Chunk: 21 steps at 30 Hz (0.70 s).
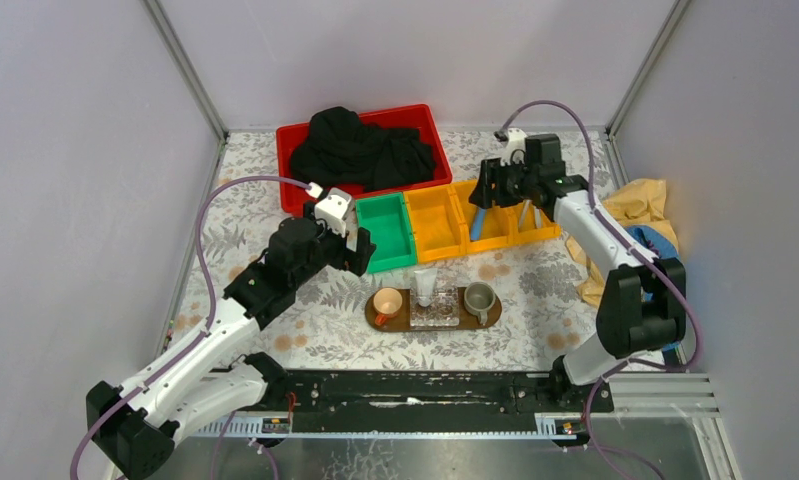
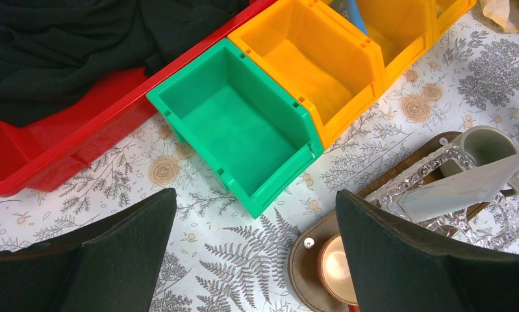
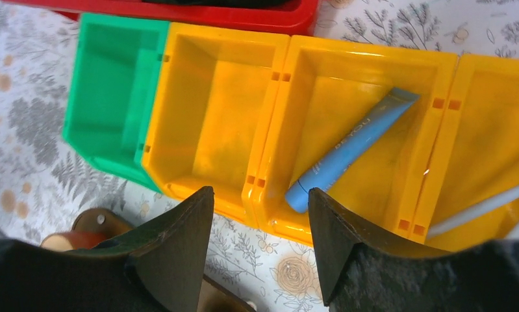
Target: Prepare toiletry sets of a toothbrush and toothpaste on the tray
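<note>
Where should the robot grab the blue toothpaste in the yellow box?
Best guess: around its middle, coming straight down from above. The blue toothpaste lies slanted across the yellow box, whose walls block the sides. The open right pincer should probably turn to straddle the tube's narrow width, staying clear of the rounded end near the front wall.

Tray (image 1: 405,322): you have a dark-brown oval board lying flat on the worktop (image 1: 325,330).
Silvery-white toothpaste (image 2: 464,186): a flat tube, tilted, propped in the clear ribbed box (image 2: 432,166) on the tray.
Blue toothpaste (image 3: 351,148): lies diagonally in the middle yellow bin (image 3: 347,62), rounded end at its front wall.
Toothbrushes (image 3: 484,207): you see two thin pale sticks, slanted in the right-hand yellow bin (image 3: 497,91).
</note>
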Motion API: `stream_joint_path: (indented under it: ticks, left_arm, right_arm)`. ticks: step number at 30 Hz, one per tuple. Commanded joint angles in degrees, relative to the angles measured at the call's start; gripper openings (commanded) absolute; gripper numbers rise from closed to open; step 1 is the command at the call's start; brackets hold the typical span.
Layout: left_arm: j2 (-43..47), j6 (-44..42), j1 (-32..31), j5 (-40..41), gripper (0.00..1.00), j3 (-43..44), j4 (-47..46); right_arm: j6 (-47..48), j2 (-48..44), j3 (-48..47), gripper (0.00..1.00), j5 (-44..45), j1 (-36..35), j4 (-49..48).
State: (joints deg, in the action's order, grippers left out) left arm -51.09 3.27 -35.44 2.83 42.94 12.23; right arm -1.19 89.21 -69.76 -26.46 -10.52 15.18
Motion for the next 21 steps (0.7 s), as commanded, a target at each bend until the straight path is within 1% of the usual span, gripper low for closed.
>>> stream_joint_path:
  ticks: [1,3,5,8,12,21]
  left_arm:
    - [1.0,-0.9,0.6,0.7,1.00,-0.2,-2.3]
    - [1.2,-0.9,0.6,0.7,1.00,-0.2,-2.4]
    - [1.2,-0.8,0.6,0.7,1.00,-0.2,-2.3]
    - [1.3,-0.9,0.6,0.7,1.00,-0.1,-2.4]
    - [1.2,-0.9,0.7,0.6,1.00,-0.2,-2.4]
    - [1.4,-0.9,0.9,0.7,1.00,-0.2,-2.4]
  right_arm:
    - [-7.1,2.2,-3.8,0.62,16.5,-3.4,0.0]
    - [-8.8,3.8,-5.0,0.59,21.1,-4.5,0.8]
    - [-10.2,5.4,-6.3,0.58,23.3,-5.1,2.1]
    - [-11.4,8.3,-7.4,0.56,23.6,-5.4,2.9]
    - [-11.9,10.1,-7.5,0.54,24.4,-5.4,2.5]
    - [-12.9,12.6,-7.7,0.56,24.6,-5.4,1.8]
